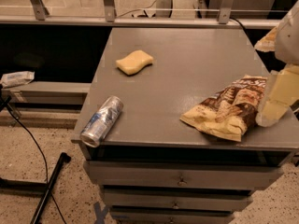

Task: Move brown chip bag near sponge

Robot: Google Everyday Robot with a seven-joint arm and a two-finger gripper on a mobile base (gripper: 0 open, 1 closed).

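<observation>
The brown chip bag [229, 108] lies flat on the right front part of the grey cabinet top [187, 64], its tan and dark brown foil wrinkled. The sponge [134, 62], a small pale yellow block with wavy edges, lies at the back left of the top, well apart from the bag. My gripper [274, 99] comes in from the right edge of the view and sits at the bag's right end, covering part of it. It neither touches nor holds the bag.
A silver-blue drink can [102, 121] lies on its side at the front left corner of the top, close to the edge. Drawers [182, 178] run below the top. A rail [140, 20] runs behind, and cables and a black pole [49, 188] lie on the floor at left.
</observation>
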